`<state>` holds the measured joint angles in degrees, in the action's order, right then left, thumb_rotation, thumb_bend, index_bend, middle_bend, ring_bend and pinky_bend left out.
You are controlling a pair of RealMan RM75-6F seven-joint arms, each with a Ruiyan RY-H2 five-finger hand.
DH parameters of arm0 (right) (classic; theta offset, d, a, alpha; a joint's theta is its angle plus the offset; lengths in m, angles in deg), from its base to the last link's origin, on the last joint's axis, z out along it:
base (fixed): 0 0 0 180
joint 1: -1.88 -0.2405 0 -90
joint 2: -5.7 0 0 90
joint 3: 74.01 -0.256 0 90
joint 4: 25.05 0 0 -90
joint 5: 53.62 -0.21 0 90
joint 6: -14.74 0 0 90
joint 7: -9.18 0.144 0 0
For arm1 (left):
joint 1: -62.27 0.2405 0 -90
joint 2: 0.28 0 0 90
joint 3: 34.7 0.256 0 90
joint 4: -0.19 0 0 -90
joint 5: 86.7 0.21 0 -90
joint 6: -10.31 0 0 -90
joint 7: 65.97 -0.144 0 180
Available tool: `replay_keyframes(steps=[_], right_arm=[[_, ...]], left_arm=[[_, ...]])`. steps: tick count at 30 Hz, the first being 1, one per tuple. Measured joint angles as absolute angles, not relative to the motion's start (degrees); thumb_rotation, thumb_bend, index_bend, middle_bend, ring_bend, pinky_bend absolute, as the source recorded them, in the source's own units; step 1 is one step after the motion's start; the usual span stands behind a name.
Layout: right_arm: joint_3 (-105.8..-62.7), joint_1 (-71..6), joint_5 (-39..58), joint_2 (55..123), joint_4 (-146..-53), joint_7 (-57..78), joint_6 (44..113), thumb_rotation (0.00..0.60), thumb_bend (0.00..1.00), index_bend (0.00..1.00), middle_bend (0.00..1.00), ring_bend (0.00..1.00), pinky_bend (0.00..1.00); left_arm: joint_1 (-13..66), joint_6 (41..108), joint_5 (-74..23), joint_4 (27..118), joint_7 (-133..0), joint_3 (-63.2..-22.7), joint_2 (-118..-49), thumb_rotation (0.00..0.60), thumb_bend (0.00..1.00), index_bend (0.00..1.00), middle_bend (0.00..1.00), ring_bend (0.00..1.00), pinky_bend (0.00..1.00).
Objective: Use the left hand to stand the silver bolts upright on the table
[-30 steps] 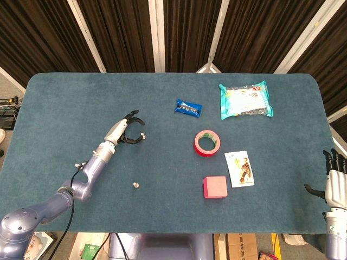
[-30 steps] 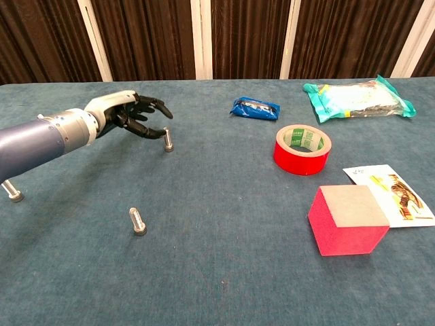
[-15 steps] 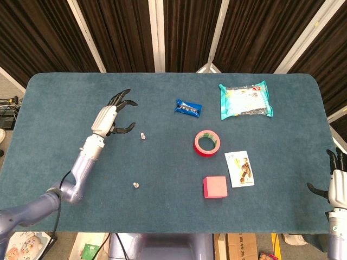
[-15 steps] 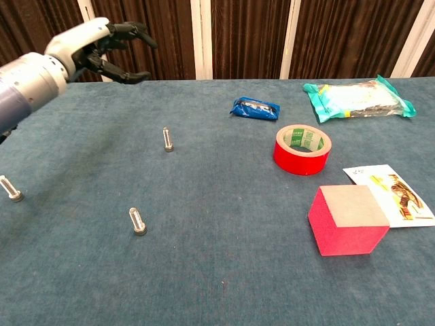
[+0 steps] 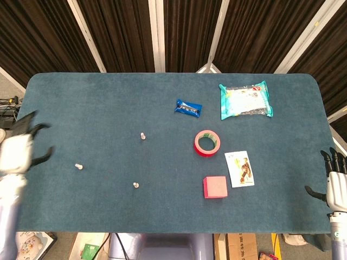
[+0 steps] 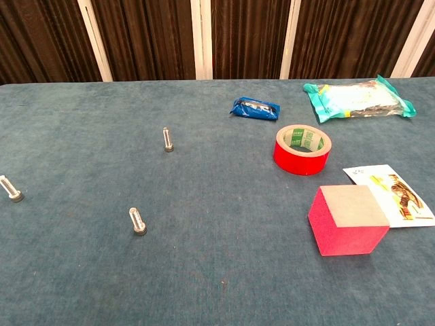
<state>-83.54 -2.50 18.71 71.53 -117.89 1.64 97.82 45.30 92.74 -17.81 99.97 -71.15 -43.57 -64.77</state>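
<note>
Three silver bolts stand upright on the blue table: one [image 5: 142, 136] [image 6: 168, 139] mid-left, one [image 5: 135, 184] [image 6: 138, 221] nearer the front, one [image 5: 78, 166] [image 6: 9, 189] far left. My left hand [image 5: 20, 149] hovers blurred at the table's left edge in the head view, fingers spread, holding nothing, well clear of every bolt. My right hand [image 5: 335, 181] hangs off the table's right front corner, fingers apart and empty. The chest view shows neither hand.
A red tape roll [image 5: 207, 143] [image 6: 302, 149], a pink cube [image 5: 214, 187] [image 6: 347, 220] and a printed card [image 5: 239, 168] [image 6: 388, 192] lie right of centre. A blue packet [image 5: 188, 107] [image 6: 255, 109] and a teal wipes pack [image 5: 245, 99] [image 6: 357, 98] sit at the back.
My left hand let go of the mid-left bolt, rose and swung back left to the table's edge, leaving the chest view. The bolt stays upright.
</note>
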Motion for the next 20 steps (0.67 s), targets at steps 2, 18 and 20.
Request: replay_keyframes(steps=[2,18,20], right_arm=[[-83.3,-2.3,19.6,70.9,-118.1,2.0,98.4,0.600,0.01,0.14,0.01,0.00,0.00],[-81.8,-1.8,23.9,68.7,-118.5,5.5,98.7,0.600,0.01,0.14,0.01,0.00,0.00],[-81.5,-2.0,24.3,68.7,-118.4,5.8,98.3,0.600,0.01,0.14,0.01,0.00,0.00]], left_arm=[[49.0,95.6,-17.7,101.6,-71.2,-40.8,-62.4,0.600,0.46,0.27,0.00,0.00,0.00],[56.8,101.5,-9.4,100.3,-63.8,-36.0,-60.3,0.600,0.46,0.21,0.00,0.00,0.00],[57.5,102.4,-8.5,98.8,-62.6,-36.0,-60.5,0.600,0.46,0.21,0.00,0.00,0.00]])
